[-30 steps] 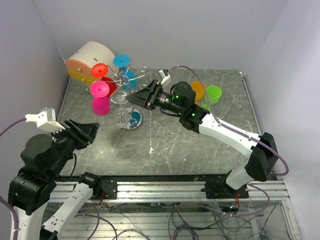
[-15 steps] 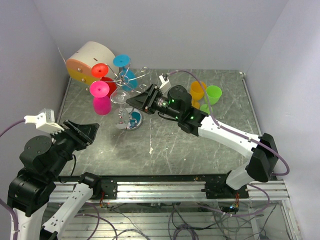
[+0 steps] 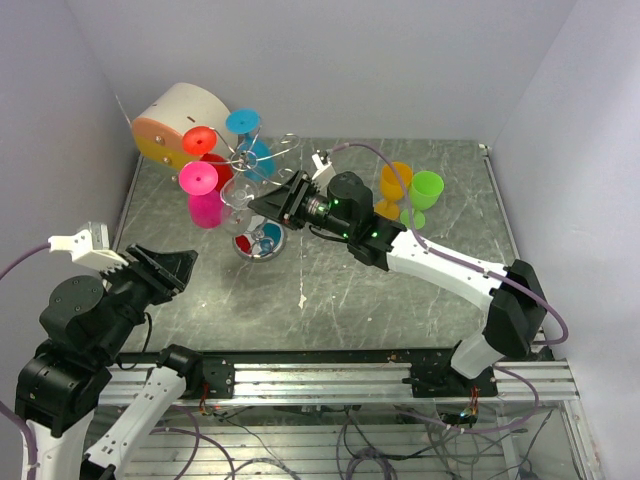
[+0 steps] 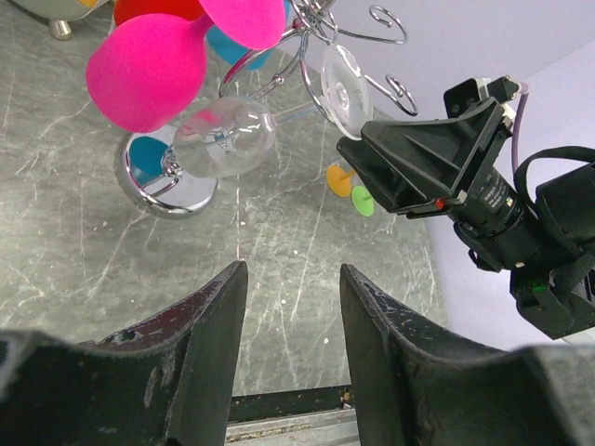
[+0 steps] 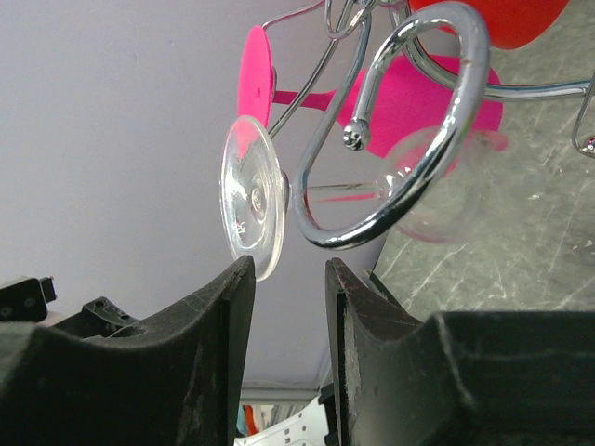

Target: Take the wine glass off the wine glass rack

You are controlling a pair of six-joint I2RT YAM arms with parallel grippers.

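Hooks atop the wine glass rack (image 3: pixel 258 243) carry a clear wine glass (image 4: pixel 228 139) next to a pink glass (image 3: pixel 200 195) and red and blue ones, toward the far left of the desk (image 3: pixel 350 310). The wine glass hangs tilted, its stem threaded through a curled chrome arm (image 5: pixel 409 139) and its foot turned toward the right end effector (image 5: pixel 288 265). That end effector sits just beside the foot, narrowly parted with nothing between its fingers. Whether it touches the foot cannot be told. The left end effector (image 4: pixel 293 269) hovers well apart near the desk's front left, parted and empty. An orange cup (image 3: pixel 395 182) and a green cup (image 3: pixel 425 190) stand beyond the right arm.
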